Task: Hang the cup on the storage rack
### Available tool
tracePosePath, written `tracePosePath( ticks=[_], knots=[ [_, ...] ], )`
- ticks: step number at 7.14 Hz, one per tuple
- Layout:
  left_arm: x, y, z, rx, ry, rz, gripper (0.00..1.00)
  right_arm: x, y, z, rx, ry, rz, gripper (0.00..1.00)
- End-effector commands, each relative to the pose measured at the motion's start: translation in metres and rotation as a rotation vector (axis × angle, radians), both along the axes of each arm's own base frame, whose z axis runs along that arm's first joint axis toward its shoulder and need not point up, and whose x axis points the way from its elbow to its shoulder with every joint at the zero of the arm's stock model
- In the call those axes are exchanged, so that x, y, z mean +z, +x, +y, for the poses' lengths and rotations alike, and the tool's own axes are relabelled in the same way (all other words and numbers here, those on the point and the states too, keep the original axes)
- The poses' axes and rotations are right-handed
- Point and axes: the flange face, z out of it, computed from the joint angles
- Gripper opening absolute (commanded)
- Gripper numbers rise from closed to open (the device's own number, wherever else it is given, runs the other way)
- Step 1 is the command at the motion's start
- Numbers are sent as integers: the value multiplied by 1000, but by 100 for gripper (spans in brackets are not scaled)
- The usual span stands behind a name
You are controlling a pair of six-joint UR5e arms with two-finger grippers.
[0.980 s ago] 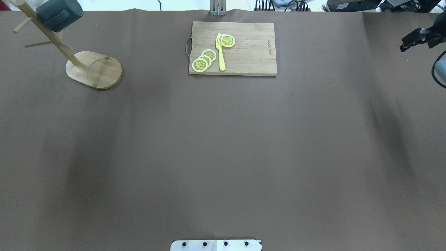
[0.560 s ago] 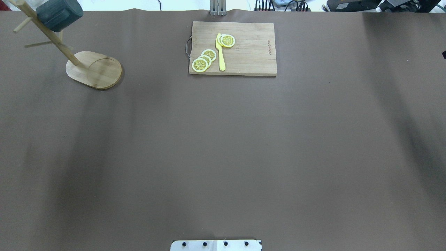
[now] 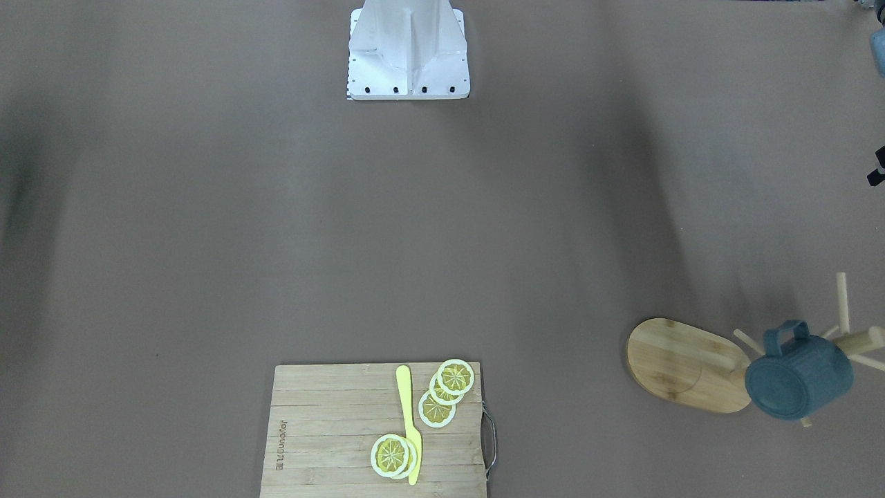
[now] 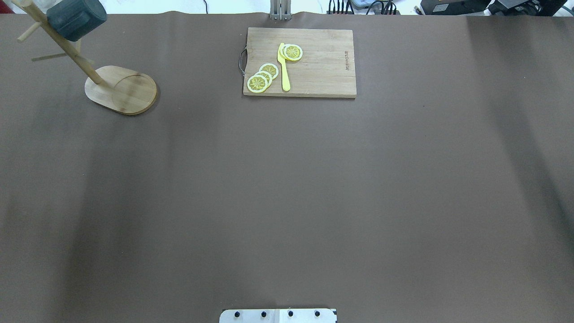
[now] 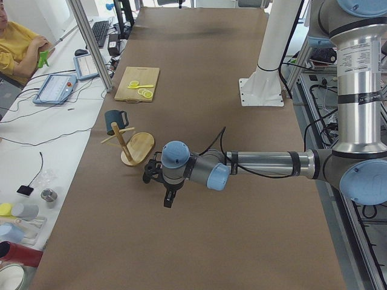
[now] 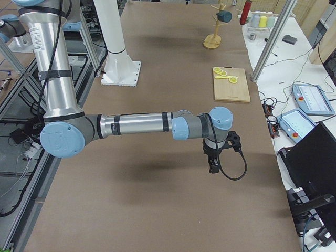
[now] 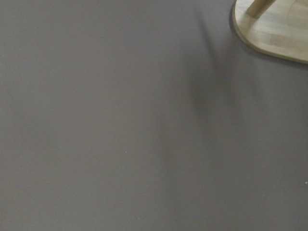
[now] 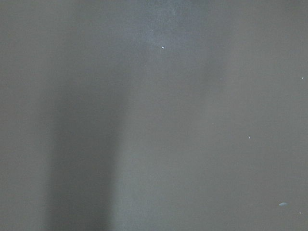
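Observation:
The dark teal cup [image 4: 76, 18] hangs by its handle on a peg of the bamboo storage rack [image 4: 121, 89] at the far left corner of the table. It also shows in the front view [image 3: 798, 377], bottom towards the camera, beside the rack's oval base [image 3: 681, 366]. My left gripper [image 5: 168, 202] hovers over the table near the rack, apart from it, and holds nothing; I cannot tell whether it is open or shut. My right gripper [image 6: 213, 168] hangs above the table's right end, empty; I cannot tell its state either. The left wrist view shows only the rack's base [image 7: 274, 33].
A wooden cutting board [image 4: 299, 62] with a yellow knife [image 4: 284, 67] and several lemon slices [image 4: 262, 77] lies at the far middle. The robot's white base plate [image 3: 408, 52] stands at the near edge. An operator [image 5: 18, 45] sits beyond the far side.
My right gripper, at the overhead view's right edge one second ago, has moved out of that view. The cup and the rack have not moved.

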Motion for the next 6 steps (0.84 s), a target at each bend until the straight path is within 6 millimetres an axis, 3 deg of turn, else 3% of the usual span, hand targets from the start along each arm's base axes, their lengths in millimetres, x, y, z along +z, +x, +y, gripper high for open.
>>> tracePosePath(
  ticks=[1,6],
  knots=[
    [10,1,3,4,-6,-14,98,10,2,25,-2,-13,4,100],
    [-9,4,-8,11,26,18,98,9,-6,26,-15,-12,4,100]
  ],
)
